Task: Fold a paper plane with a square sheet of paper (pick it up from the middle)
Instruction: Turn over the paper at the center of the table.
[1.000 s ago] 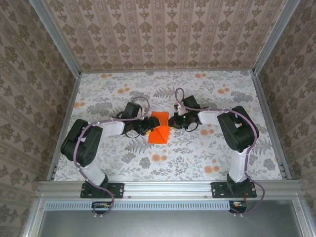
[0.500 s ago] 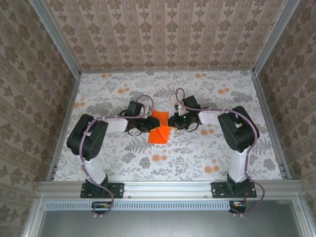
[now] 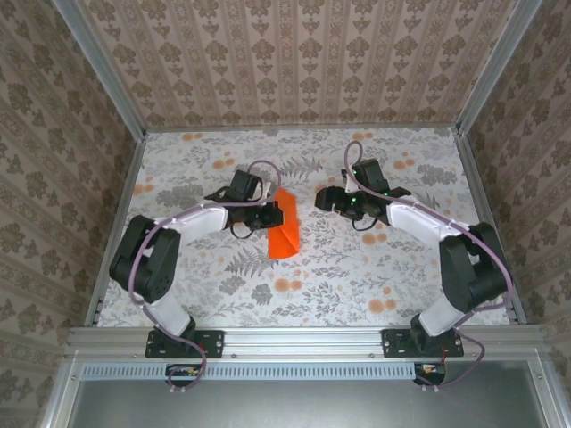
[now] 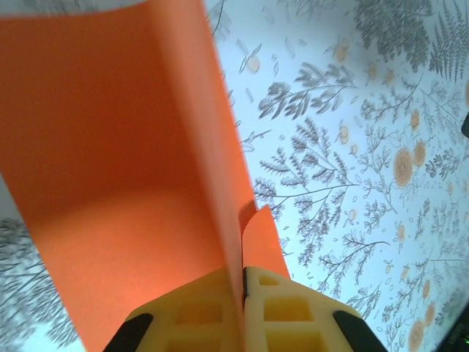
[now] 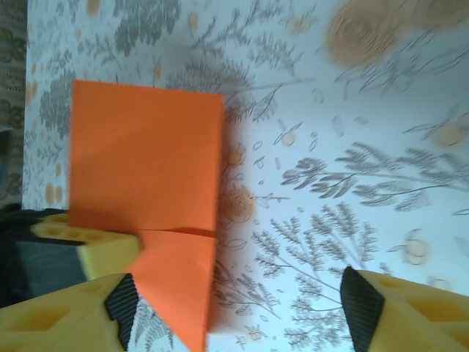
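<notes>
1. The square sheet of paper is seen from the top view as a narrow bright orange shape, partly folded, a little left of the middle of the floral counter.
2. The sheet is gripped near its middle by the left jaws, which are closed flat on it with no gap between them.
3. In the left wrist view, the two yellow pads are pressed together on the paper's raised fold, and the sheet spreads away from them in a broad panel with a sharp crease running up from the pinch.
4. A smaller flap is seen just right of that crease, beside the pads.
5. Whether the sheet's far edge rests on the counter or is lifted clear of it cannot be told.
6. The right jaws are spread wide and nothing is held between them.
7. In the top view, they are placed to the right of the sheet, apart from it, with bare counter between.
8. In the right wrist view, the sheet is shown as a rectangle above a pointed lower flap, divided by a crease, with one yellow pad of the left jaws lying against its left side.
9. The right arm's own fingertips are seen at the bottom corners, well apart.
</notes>
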Controlling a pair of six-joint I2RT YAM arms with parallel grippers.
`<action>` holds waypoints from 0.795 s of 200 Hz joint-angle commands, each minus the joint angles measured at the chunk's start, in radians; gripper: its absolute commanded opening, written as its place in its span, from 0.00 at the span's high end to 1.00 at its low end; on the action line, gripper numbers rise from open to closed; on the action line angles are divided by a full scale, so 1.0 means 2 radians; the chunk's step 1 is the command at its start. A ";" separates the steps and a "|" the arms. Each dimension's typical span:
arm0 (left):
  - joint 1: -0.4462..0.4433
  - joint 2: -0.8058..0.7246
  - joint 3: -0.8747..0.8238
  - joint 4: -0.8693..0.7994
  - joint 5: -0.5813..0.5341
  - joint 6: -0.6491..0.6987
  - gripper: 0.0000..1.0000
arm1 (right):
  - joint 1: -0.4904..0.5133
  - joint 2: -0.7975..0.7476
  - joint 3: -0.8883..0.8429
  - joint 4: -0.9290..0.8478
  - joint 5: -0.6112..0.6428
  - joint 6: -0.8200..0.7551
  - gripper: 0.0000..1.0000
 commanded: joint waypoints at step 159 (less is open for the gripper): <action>-0.110 0.118 0.245 -0.435 -0.578 0.066 0.93 | -0.042 -0.125 -0.070 -0.068 0.152 -0.008 0.00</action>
